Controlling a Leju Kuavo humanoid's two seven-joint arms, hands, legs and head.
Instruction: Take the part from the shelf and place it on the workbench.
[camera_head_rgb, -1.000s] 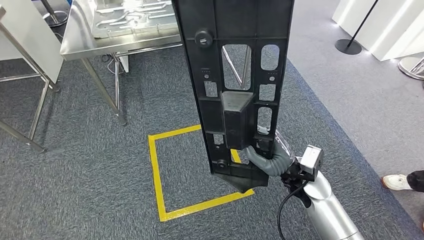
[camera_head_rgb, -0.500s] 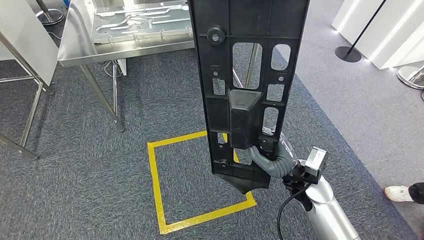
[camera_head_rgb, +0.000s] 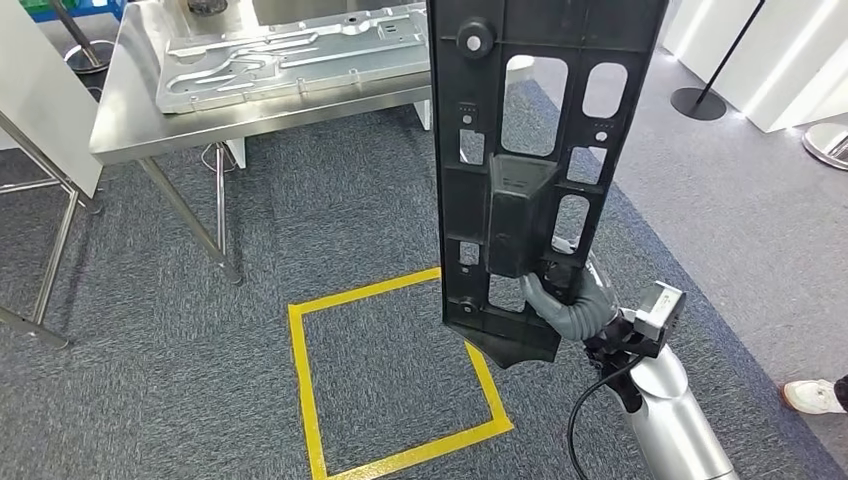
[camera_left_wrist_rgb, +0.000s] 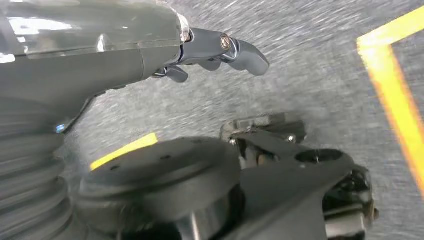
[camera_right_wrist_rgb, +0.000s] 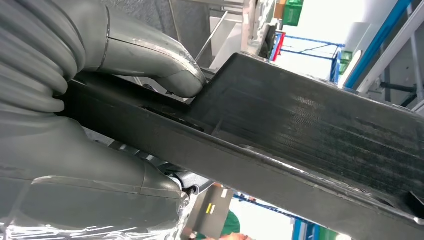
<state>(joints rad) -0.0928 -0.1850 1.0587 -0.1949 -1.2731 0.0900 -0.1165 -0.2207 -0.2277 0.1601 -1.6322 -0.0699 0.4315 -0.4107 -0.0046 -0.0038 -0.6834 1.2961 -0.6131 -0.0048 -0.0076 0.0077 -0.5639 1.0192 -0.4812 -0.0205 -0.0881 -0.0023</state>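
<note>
A long black plastic part (camera_head_rgb: 530, 150) with several cut-outs and a raised block in its middle stands upright before me. My right hand (camera_head_rgb: 568, 303) grips it near its lower end, thumb against the block. From the right wrist, the part (camera_right_wrist_rgb: 300, 135) runs across the picture with my right hand (camera_right_wrist_rgb: 85, 115) wrapped around it. The steel workbench (camera_head_rgb: 130, 130) stands at the upper left, carrying a flat stamped metal panel (camera_head_rgb: 290, 50). My left hand (camera_left_wrist_rgb: 215, 50) hangs over the carpet, fingers apart and holding nothing.
A yellow taped square (camera_head_rgb: 390, 370) marks the grey carpet below the part. A metal frame leg (camera_head_rgb: 50, 260) stands at the far left. A black stanchion base (camera_head_rgb: 697, 102) sits at the upper right. A person's white shoe (camera_head_rgb: 812, 396) shows at the right edge.
The whole view has shifted: the workbench has come lower and further into the picture, the taped square lies lower. The part and my right hand now sit further right, grip unchanged.
</note>
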